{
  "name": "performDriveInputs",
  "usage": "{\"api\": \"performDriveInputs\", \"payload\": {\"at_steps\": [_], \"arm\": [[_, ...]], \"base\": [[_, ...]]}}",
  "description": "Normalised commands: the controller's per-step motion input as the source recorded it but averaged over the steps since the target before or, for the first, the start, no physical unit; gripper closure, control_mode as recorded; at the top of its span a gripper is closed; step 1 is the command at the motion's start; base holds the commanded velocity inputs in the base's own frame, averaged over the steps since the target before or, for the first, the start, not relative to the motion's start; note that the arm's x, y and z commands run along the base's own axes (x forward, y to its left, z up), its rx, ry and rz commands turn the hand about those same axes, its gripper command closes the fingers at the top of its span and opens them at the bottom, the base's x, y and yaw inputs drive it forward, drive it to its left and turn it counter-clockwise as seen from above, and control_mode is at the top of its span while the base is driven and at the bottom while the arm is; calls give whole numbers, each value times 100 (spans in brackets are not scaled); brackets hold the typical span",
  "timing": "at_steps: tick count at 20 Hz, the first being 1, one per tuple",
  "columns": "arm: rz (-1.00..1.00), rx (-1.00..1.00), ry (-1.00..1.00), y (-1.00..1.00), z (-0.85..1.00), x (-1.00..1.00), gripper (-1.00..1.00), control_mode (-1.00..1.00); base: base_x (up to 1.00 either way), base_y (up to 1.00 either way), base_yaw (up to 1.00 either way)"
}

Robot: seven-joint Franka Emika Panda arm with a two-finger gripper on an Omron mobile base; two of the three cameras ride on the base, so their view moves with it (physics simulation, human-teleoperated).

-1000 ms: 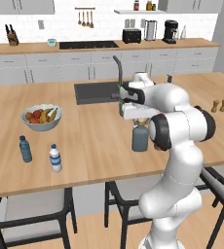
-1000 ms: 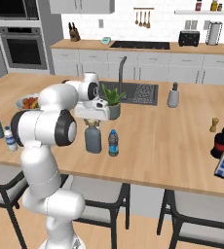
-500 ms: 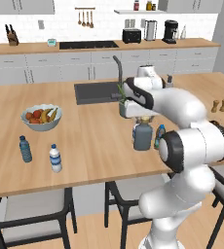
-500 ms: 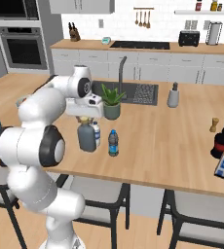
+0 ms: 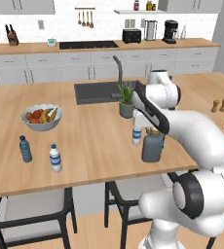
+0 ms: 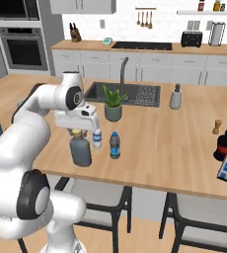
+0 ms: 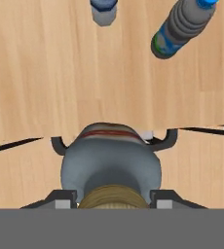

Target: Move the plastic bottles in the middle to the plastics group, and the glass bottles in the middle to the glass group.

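1. the claw [image 7: 112, 197] is closed on the neck of the glass bottle [image 5: 152, 145], its two dark tips either side of the tan stopper [image 7: 113, 195] — seen from straight above in the hand view.
2. the glass bottle, squat and grey-blue, is held upright in the air near the front edge of the wooden worktop [image 5: 94, 141], under the white arm.
3. just beside it stands the white plastic bottle [image 6: 97, 139]; the blue plastic bottle [image 6: 115, 145] is a little further along, apart from both.
4. in the hand view these two small bottles sit at the top, beyond the glass bottle and not touching it.
5. the plastics group — an all-blue bottle [image 5: 25, 149] and a white bottle with blue cap [image 5: 55, 158] — stands well apart at the left of the worktop, near the fruit bowl [image 5: 40, 116].
6. a potted plant [image 6: 113, 104] stands behind the middle bottles, next to the sink [image 6: 130, 94].
7. a grey pump dispenser [image 6: 175, 97] stands by the far side of the sink.
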Motion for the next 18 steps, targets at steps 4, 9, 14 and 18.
{"api": "performDriveInputs", "payload": {"at_steps": [4,9,14,18], "arm": [[0,0,0,-48,0,-27,100,-100],[-6,0,0,-73,0,-7,100,-100],[-7,0,0,-93,0,0,100,-100],[-1,1,0,-100,0,3,100,-100]], "base": [[0,0,0],[0,0,0],[0,0,0],[0,0,0]]}}
